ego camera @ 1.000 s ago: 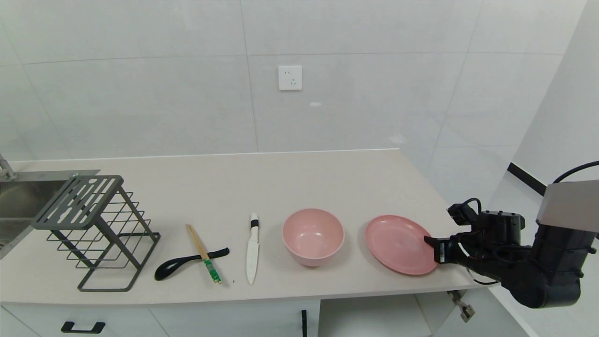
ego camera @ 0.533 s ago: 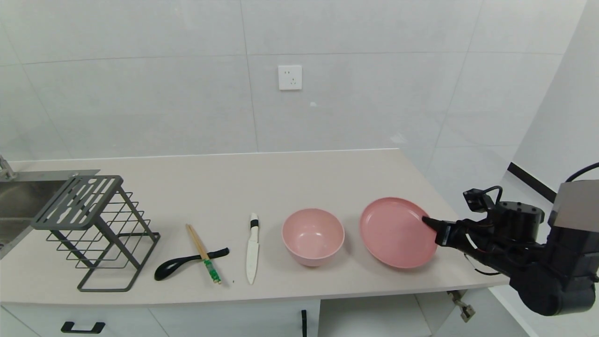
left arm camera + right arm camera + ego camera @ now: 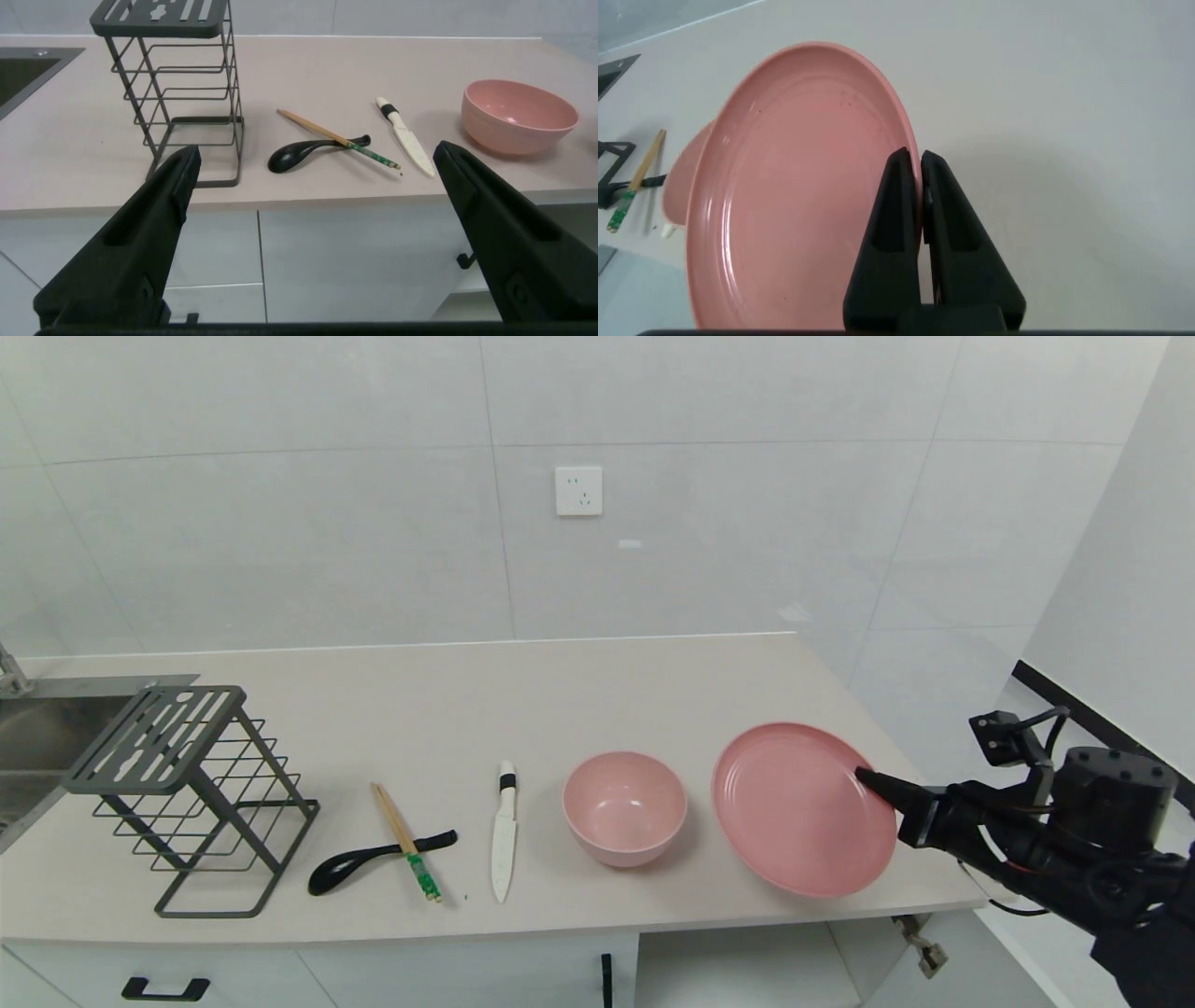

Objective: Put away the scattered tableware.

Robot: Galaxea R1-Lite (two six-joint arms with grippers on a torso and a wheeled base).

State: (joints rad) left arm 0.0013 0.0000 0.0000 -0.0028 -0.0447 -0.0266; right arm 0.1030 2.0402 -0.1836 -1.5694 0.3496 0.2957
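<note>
Now our right jaws pinch the plate by its rim, held tilted, likely for the rack; left jaws hang spread.

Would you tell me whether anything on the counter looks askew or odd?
The pink plate is tilted rather than lying flat, its rim pinched by the right hand. Further left, the chopsticks lie crossed over the black spoon. Nothing looks spilled or broken.
</note>
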